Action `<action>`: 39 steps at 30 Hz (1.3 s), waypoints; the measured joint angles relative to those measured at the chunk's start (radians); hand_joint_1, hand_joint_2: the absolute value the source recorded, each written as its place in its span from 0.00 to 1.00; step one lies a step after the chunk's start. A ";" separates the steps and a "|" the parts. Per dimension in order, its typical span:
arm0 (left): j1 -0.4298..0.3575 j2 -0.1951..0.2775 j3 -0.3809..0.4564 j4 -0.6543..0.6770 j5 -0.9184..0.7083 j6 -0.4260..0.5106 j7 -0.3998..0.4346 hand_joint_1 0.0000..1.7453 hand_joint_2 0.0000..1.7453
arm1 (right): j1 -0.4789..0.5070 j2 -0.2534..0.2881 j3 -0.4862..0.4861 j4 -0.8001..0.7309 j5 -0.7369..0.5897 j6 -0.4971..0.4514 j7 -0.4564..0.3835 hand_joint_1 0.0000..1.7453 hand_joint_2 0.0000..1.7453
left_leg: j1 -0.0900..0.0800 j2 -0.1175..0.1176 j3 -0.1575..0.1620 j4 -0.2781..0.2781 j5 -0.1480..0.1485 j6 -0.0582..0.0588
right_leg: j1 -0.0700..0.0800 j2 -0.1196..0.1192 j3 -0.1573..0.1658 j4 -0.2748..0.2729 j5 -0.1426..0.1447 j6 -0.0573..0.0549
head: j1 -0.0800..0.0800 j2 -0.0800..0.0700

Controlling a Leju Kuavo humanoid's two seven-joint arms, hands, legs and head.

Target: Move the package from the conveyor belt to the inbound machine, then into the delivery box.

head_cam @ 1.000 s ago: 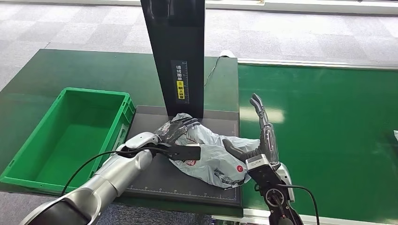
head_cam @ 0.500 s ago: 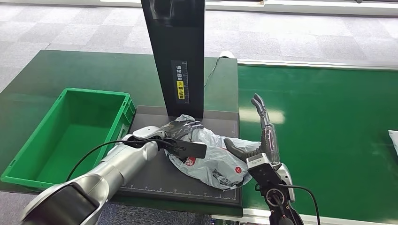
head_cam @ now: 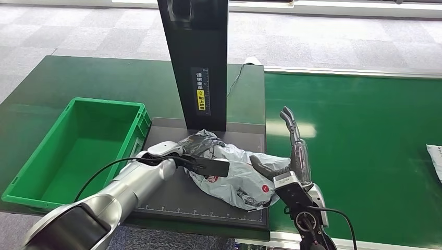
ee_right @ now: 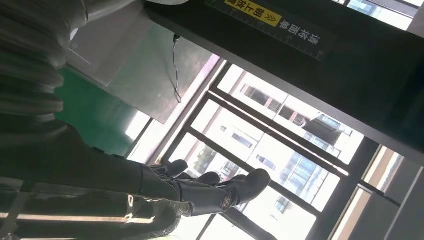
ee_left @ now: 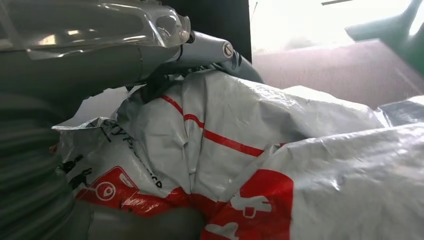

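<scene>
The grey package [head_cam: 237, 174] with red print lies crumpled on the black platform [head_cam: 177, 200] of the inbound machine, in front of its dark column [head_cam: 195, 62]. My left hand [head_cam: 198, 145] grips the package's upper left fold. In the left wrist view its fingers [ee_left: 210, 50] curl over the bag [ee_left: 250, 150] and the thumb lies under it. My right hand [head_cam: 292, 156] stands at the package's right edge with fingers straight up and close together, thumb pointing at the bag, holding nothing. The green delivery box [head_cam: 104, 100] stands to the left of the platform.
The green conveyor belt [head_cam: 365, 146] runs along the right, and a second pale package [head_cam: 435, 159] lies at its far right edge. A thin cable [head_cam: 234, 78] runs behind the column. The right wrist view looks up past the hand [ee_right: 215, 192] at the column's yellow label [ee_right: 252, 10].
My left hand's fingers have curled from lying spread on the package into gripping its upper fold. The second package on the belt has come further in from the right. My right hand has barely moved.
</scene>
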 joint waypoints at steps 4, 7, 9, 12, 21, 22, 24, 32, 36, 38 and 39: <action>0.035 0.018 0.003 -0.039 0.030 0.112 -0.047 1.00 1.00 | 0.025 -0.001 -0.009 -0.019 0.004 0.008 0.002 0.00 1.00 | 0.000 0.001 0.000 0.000 0.000 0.000 | 0.000 0.000 -0.001 0.000 0.000 0.000 | 0.000 0.000; 0.096 0.042 0.018 -0.105 0.058 0.286 -0.085 1.00 1.00 | 0.039 -0.003 -0.017 -0.038 0.003 0.013 0.003 0.00 1.00 | 0.000 0.001 -0.001 0.000 0.000 0.000 | 0.000 0.001 -0.002 0.000 0.000 0.000 | 0.000 0.000; 0.152 0.070 0.040 -0.174 0.076 0.413 -0.103 1.00 1.00 | 0.053 -0.006 -0.025 -0.056 0.001 0.015 0.003 0.00 1.00 | 0.000 0.002 -0.003 0.000 0.000 0.000 | 0.000 0.002 -0.005 0.000 0.000 0.000 | 0.000 0.000; 0.213 0.106 0.066 -0.254 0.085 0.481 -0.110 1.00 1.00 | 0.068 -0.011 -0.037 -0.075 -0.003 0.018 0.003 0.00 1.00 | 0.000 0.002 -0.005 0.000 0.000 0.000 | 0.001 0.002 -0.007 0.000 0.000 0.000 | 0.000 0.000; 0.350 0.177 0.132 -0.444 0.062 0.626 -0.111 1.00 1.00 | 0.086 -0.020 -0.052 -0.102 -0.015 0.020 -0.001 0.00 1.00 | 0.000 0.002 -0.007 0.000 0.000 0.000 | 0.001 0.002 -0.008 0.000 0.000 0.000 | 0.000 0.000; 0.373 0.188 0.145 -0.475 0.052 0.643 -0.111 1.00 1.00 | 0.087 -0.023 -0.054 -0.103 -0.016 0.020 -0.002 0.00 1.00 | 0.000 0.002 -0.007 0.000 0.000 0.000 | 0.001 0.002 -0.008 0.000 0.000 0.000 | 0.000 0.000; 0.418 0.209 0.175 -0.540 0.027 0.678 -0.106 1.00 1.00 | 0.087 -0.028 -0.055 -0.103 -0.017 0.020 -0.003 0.00 1.00 | 0.000 0.002 -0.007 0.000 0.000 0.000 | 0.001 0.002 -0.009 0.000 0.000 0.000 | 0.000 0.000; 0.633 0.278 0.384 -0.857 -0.213 0.870 0.016 1.00 1.00 | 0.113 -0.044 -0.056 -0.114 -0.019 -0.004 -0.006 0.00 1.00 | 0.000 0.003 -0.008 -0.001 -0.001 0.000 | 0.001 0.003 -0.010 0.000 -0.001 0.000 | 0.000 0.000; 0.749 0.278 0.556 -1.026 -0.354 0.896 0.116 1.00 1.00 | 0.136 -0.042 -0.056 -0.129 -0.001 -0.007 -0.008 0.00 1.00 | 0.000 0.003 -0.009 -0.001 -0.001 -0.001 | 0.001 0.003 -0.011 0.000 -0.001 0.000 | 0.000 0.000; 0.797 0.266 0.644 -1.107 -0.348 0.898 0.113 1.00 1.00 | 0.142 -0.039 -0.056 -0.136 0.005 -0.009 -0.008 0.00 1.00 | 0.000 0.003 -0.009 -0.001 -0.001 -0.001 | 0.001 0.003 -0.011 0.000 -0.001 0.000 | 0.000 0.000; 0.818 0.255 0.692 -1.147 -0.344 0.898 0.106 1.00 1.00 | 0.145 -0.038 -0.056 -0.140 0.008 -0.009 -0.008 0.00 1.00 | 0.000 0.003 -0.009 -0.001 -0.001 -0.001 | 0.001 0.003 -0.011 0.000 -0.001 0.000 | 0.000 0.000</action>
